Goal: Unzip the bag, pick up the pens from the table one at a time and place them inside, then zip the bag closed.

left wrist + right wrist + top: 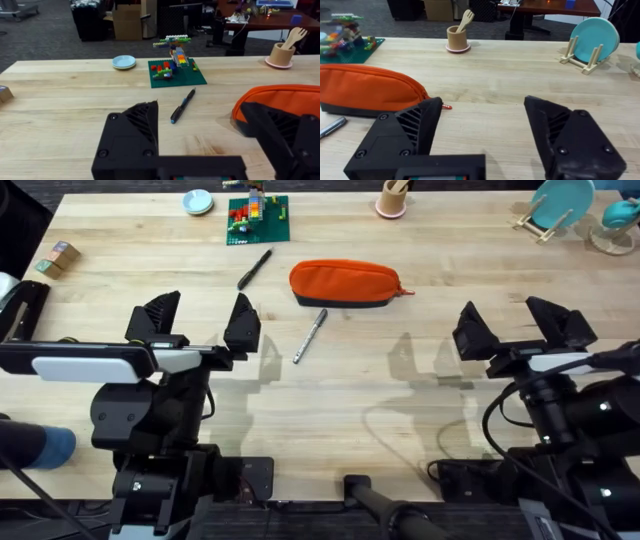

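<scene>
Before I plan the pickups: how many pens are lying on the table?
2. The black pen lies left of the orange pouch; the silver pen lies just in front of it.

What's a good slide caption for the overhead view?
Both grippers, left and right, open above the table; zipped orange bag and two pens untouched.
</scene>
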Robot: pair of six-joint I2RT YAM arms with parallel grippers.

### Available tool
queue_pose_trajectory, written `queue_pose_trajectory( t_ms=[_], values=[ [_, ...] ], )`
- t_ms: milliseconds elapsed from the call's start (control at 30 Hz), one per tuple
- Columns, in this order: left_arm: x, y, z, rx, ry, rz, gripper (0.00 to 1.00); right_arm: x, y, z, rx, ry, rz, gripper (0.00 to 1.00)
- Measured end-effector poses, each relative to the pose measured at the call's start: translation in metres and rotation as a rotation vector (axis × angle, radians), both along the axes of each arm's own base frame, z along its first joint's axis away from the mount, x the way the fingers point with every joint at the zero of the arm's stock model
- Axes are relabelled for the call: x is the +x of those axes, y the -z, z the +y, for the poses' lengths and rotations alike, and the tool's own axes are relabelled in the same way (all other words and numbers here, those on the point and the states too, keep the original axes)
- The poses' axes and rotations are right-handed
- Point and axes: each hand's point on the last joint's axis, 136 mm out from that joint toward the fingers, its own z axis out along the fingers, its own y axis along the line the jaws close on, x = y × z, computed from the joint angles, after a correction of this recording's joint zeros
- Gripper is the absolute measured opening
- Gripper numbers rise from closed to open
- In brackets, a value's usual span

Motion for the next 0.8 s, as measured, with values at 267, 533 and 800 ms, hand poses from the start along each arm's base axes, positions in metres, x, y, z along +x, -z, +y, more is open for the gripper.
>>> queue_pose_trajectory(
  t_ms=[267, 533, 800],
  values=[
    [0.000, -0.001, 0.000, 0.000, 0.000, -0.006, 0.994, 0.000, 0.000, 0.001, 0.000, -0.003, -0.002, 0.995],
    [0.000, -0.002, 0.000, -0.012, 0.000, -0.007, 0.994, 0.000, -0.008, 0.001, 0.001, -0.008, -0.031, 0.996],
    [-0.009, -0.026, 0.000, -0.031, -0.001, 0.011, 0.993, -0.002, -0.021, 0.001, 0.031, -0.006, -0.046, 0.996]
  ],
)
